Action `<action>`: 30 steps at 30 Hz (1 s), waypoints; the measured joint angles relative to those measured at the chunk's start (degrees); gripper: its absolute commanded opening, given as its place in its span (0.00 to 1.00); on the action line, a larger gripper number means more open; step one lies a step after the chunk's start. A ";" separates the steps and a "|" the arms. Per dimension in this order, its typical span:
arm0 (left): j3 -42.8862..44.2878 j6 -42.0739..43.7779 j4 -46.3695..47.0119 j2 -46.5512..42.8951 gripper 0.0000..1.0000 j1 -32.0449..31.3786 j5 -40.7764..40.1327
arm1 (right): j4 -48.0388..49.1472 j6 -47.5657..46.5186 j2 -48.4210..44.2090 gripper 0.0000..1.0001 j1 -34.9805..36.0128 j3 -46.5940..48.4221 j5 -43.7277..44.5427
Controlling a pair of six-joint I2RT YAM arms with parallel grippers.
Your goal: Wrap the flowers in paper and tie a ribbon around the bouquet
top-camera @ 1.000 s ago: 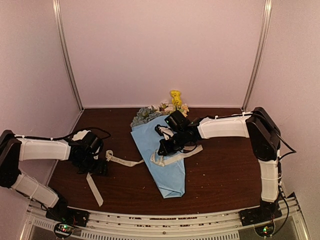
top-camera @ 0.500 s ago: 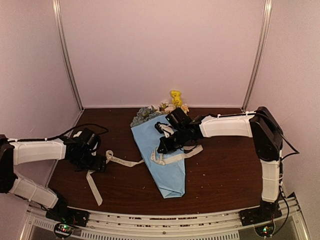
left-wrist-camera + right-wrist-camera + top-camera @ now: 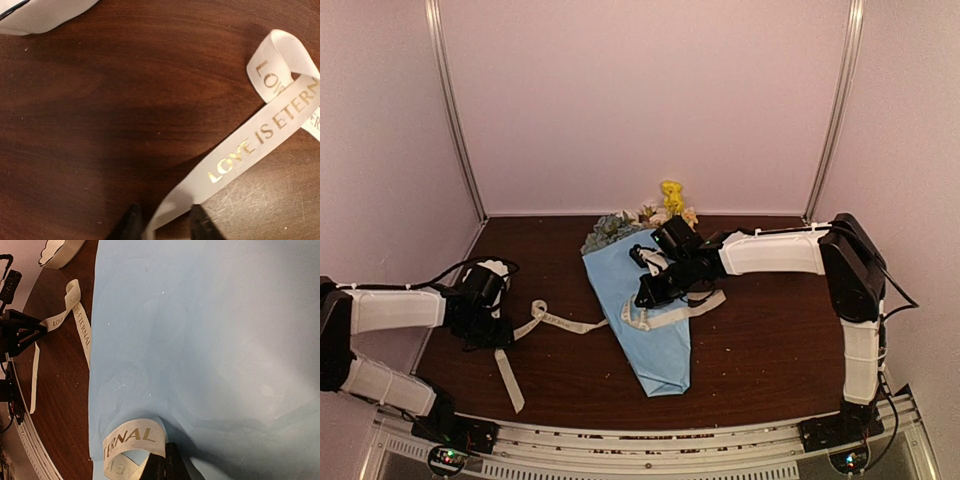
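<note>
The bouquet lies mid-table, a cone of light-blue paper [image 3: 655, 340] with the flowers [image 3: 670, 195] sticking out at its far end. The cream ribbon [image 3: 560, 323] with gold print runs from the left across the table and under the cone, then back over it from the right. My left gripper [image 3: 498, 337] is low over the ribbon's left stretch. In the left wrist view the ribbon [image 3: 250, 145] passes between the parted fingertips of the left gripper [image 3: 164, 225], with a gap on one side. My right gripper [image 3: 642, 298] rests on the paper [image 3: 210, 340], and this right gripper [image 3: 167, 469] is shut on a loop of the ribbon [image 3: 132, 437].
A white scalloped bowl [image 3: 62, 250] stands at the table's far left, partly behind my left arm. The pink walls and metal corner posts [image 3: 460, 120] close in the back and sides. The table's front rail [image 3: 640, 450] runs along the near edge.
My left gripper has slid left and nearer along the ribbon, and its jaws have narrowed around it. The right arm and the bouquet have hardly moved.
</note>
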 measured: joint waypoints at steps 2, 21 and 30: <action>-0.07 0.35 1.09 0.31 0.00 0.07 1.14 | 0.04 0.15 0.00 0.00 0.00 0.00 -0.37; 27.67 23.71 3.41 -7.10 0.00 -26.93 14.19 | 1.70 5.79 5.01 0.23 -1.16 18.53 -3.37; 43.71 34.64 7.43 14.34 0.00 -29.44 31.98 | -0.48 6.71 6.93 0.37 -4.33 21.68 -7.30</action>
